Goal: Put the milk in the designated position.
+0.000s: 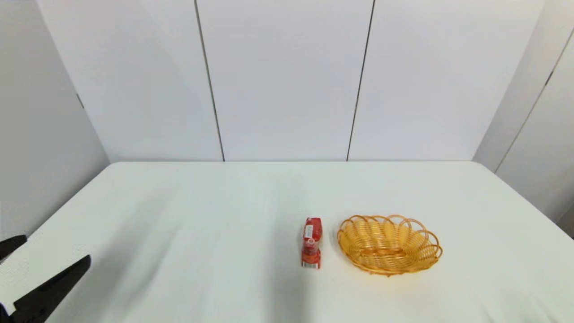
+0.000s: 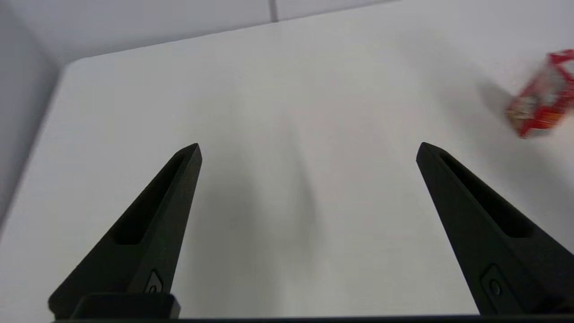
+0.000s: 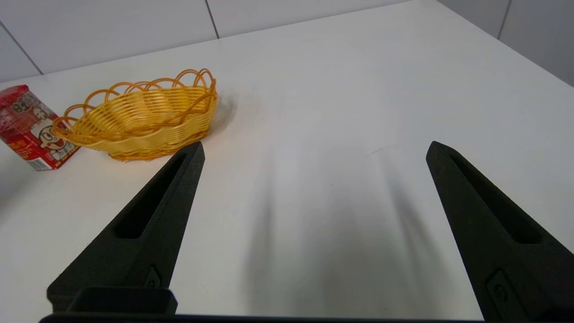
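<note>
Milk: small red-and-white box-shaped drink carton [image 1: 311, 242] stands upright on the white table [image 1: 179, 215], just left of the basket, apart from it.
Print: cartoon face shows only in the right wrist view [image 3: 31, 128]; characters illegible.
Basket: orange-yellow woven oval basket [image 1: 389, 244].
Left gripper [image 2: 308, 150]: spread wide, holding nothing, over the table's near left.
Right gripper [image 3: 315, 148]: spread wide, holding nothing; unseen from the head.

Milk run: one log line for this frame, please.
milk: on table, left of basket, apart | basket: empty | left gripper: open, near-left, holding nothing | right gripper: open, holding nothing | placement: not yet done
</note>
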